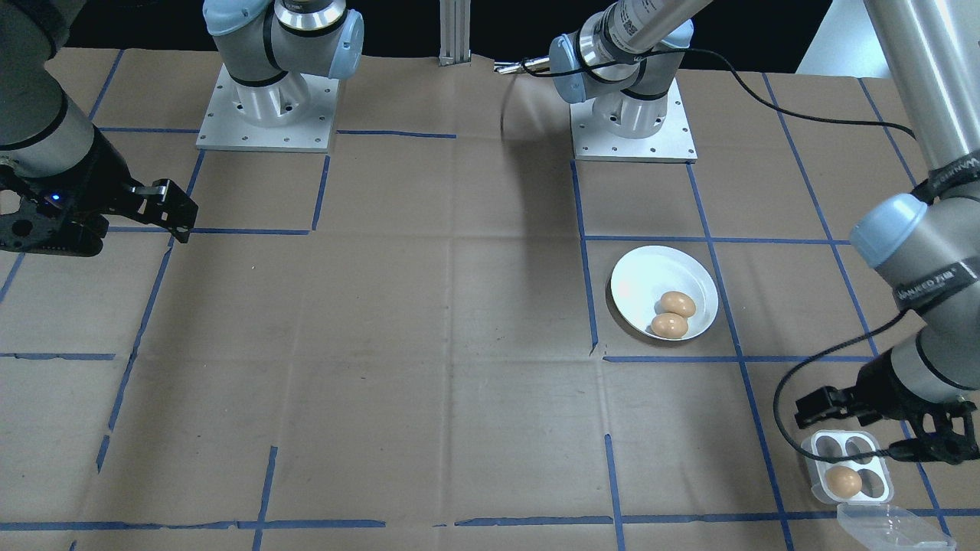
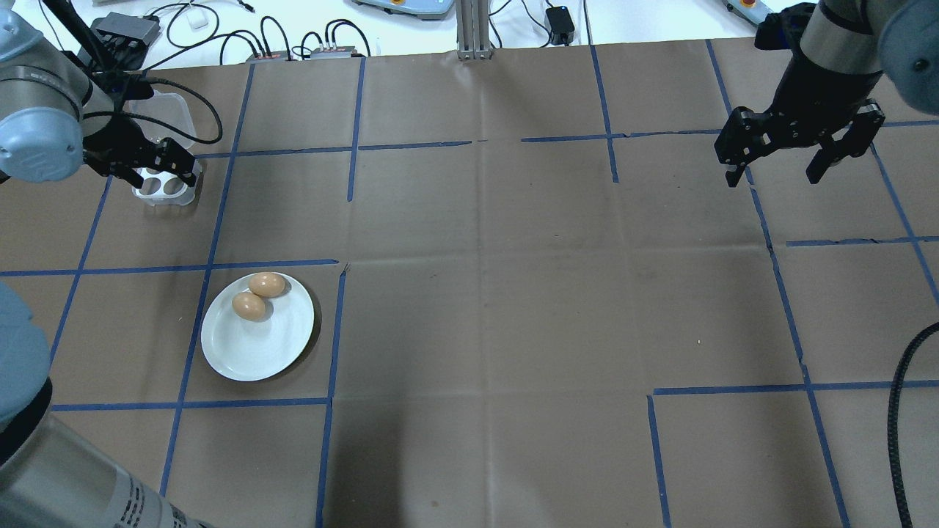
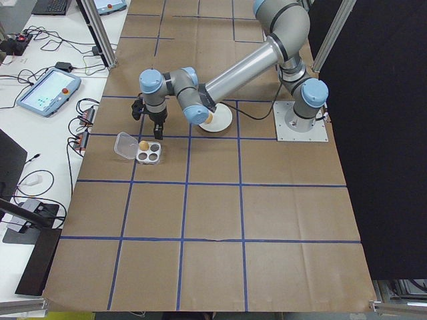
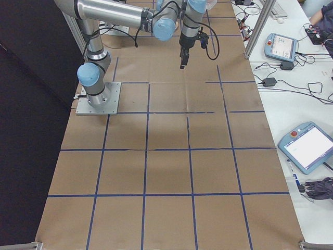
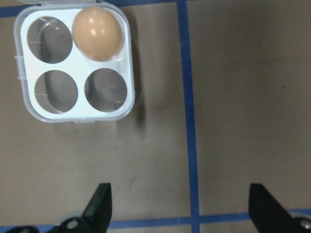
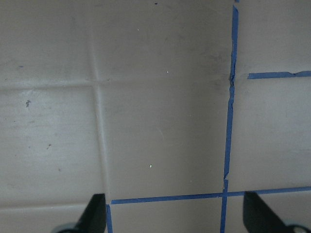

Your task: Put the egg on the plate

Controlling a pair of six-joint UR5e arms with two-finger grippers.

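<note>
One egg (image 5: pixel 97 33) sits in a corner cup of the white egg tray (image 5: pixel 77 104); the other three cups are bare. The tray's clear lid (image 1: pixel 894 526) lies folded open beside it. Two more eggs (image 2: pixel 258 295) already rest touching each other near the rim of the plate (image 2: pixel 249 352), which lies well apart from the tray.

The egg in the tray looks light, rigid and brittle, with a smooth rounded shell that would slip under a hard pinch. A sensible hold is across its short middle, from above, with only gentle closing force; the cup wall around it leaves little room, so the fingers would need to drop in cleanly on two sides.

The left claw (image 5: pixel 180 206) hangs just beside the tray, pointing straight down at the worktop (image 2: pixel 484 293), fingers spread wide and holding nothing. It is offset from the egg, so it would have to shift over the tray before descending.

The right claw (image 2: pixel 774 158) is far from the tray, raised, pointed down, also spread and empty.
</note>
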